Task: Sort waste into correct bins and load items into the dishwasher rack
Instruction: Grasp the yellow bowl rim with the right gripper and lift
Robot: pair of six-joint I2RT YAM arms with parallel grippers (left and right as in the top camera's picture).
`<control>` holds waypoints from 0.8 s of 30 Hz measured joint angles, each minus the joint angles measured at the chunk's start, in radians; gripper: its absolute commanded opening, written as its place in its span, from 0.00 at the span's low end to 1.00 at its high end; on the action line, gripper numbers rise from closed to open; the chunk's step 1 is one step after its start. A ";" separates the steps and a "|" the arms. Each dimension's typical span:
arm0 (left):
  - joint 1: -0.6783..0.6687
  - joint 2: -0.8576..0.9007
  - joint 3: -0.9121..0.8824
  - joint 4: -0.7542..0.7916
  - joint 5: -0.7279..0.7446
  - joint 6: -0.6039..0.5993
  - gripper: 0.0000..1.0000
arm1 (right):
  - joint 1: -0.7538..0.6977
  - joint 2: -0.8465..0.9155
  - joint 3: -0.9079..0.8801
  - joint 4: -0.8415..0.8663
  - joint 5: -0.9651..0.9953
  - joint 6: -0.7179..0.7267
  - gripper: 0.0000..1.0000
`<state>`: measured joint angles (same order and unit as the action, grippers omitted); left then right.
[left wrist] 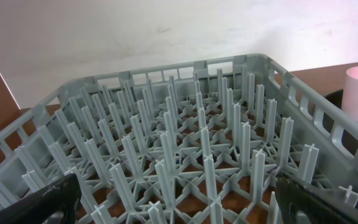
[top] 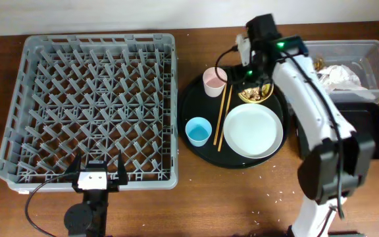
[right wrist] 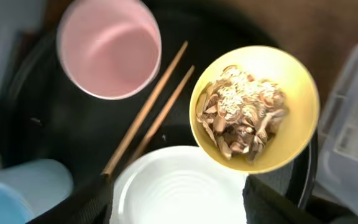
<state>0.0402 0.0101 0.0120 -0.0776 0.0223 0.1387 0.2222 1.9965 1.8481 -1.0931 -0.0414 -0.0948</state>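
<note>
My right gripper (top: 256, 78) hangs open and empty over the yellow bowl (top: 256, 94) on the round black tray (top: 196, 105). In the right wrist view the open fingers (right wrist: 178, 199) frame the pale plate (right wrist: 166, 168). The bowl (right wrist: 303, 118) holds brownish food scraps (right wrist: 241, 118), with the pink cup (right wrist: 109, 46), chopsticks (right wrist: 148, 112) and blue cup (right wrist: 11, 193) beside it. The overhead view also shows the pink cup (top: 214, 81), blue cup (top: 198, 131), plate (top: 252, 130) and chopsticks (top: 223, 115). My left gripper (top: 97, 172) is open at the front edge of the grey rack (top: 91, 105).
The clear tub (top: 374, 49) at the back right holds crumpled white napkins (top: 339, 76) and a gold wrapper. The black rectangular tray (top: 368, 131) lies in front of it. The left wrist view shows the open fingers (left wrist: 173, 208) over the rack pegs (left wrist: 179, 143).
</note>
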 measured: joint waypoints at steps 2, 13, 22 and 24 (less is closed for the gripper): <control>0.000 0.000 0.000 0.000 0.000 0.000 1.00 | 0.000 0.048 -0.002 0.005 0.015 -0.051 0.67; 0.000 0.000 0.000 0.000 0.000 0.000 1.00 | 0.000 0.229 -0.005 0.119 0.042 -0.175 0.38; 0.000 0.000 0.000 0.000 0.000 0.000 1.00 | 0.000 0.229 -0.034 0.159 0.045 -0.179 0.33; 0.000 0.000 0.000 0.000 0.000 0.000 1.00 | 0.000 0.230 -0.049 0.160 0.045 -0.179 0.24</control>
<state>0.0402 0.0101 0.0120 -0.0780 0.0223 0.1387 0.2222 2.2265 1.7988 -0.9329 0.0036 -0.2737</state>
